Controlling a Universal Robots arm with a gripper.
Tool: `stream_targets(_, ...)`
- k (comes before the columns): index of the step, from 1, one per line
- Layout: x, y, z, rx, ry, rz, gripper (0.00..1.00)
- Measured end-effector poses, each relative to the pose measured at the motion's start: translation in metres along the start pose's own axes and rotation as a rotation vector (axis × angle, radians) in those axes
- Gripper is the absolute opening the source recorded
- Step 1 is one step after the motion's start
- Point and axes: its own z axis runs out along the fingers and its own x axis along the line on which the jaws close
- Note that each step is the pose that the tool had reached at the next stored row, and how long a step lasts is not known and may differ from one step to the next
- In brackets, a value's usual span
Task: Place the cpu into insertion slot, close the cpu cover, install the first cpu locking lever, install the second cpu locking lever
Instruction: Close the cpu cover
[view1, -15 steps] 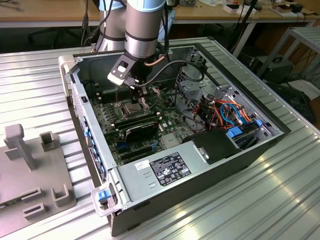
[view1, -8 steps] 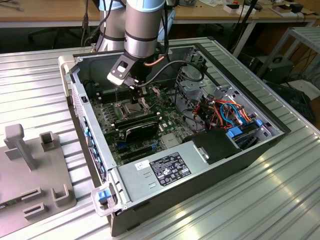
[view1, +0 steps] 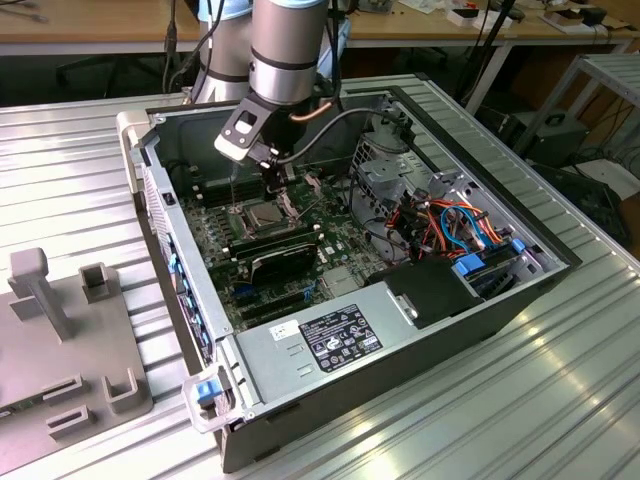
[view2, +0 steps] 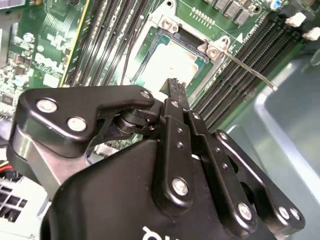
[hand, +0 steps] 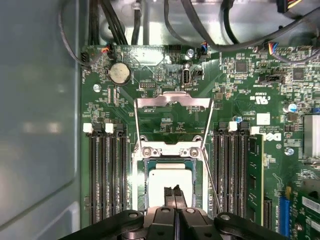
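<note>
First wrist view: the closed, empty pincer (hand: 175, 189) hovers over the cpu (hand: 160, 182) (seated in the insertion slot (hand: 145, 175)); the cpu cover (hand: 174, 101) stands open for access.

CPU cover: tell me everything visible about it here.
The cpu cover is a thin silver metal frame with a square window showing green board. It is open, swung back from the insertion slot on a hinge at the slot's edge, leaving the cpu uncovered. The shut gripper is over the cpu, clear of the cover.
</note>
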Motion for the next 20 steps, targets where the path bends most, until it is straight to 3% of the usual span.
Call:
stream_targets(3,-0.0001,0.0003,-0.0071,0.0,0.0,0.0,0.11)
stream_targets(20,-0.0001,0.0037,-0.0082,0.0,0.0,0.0,0.11)
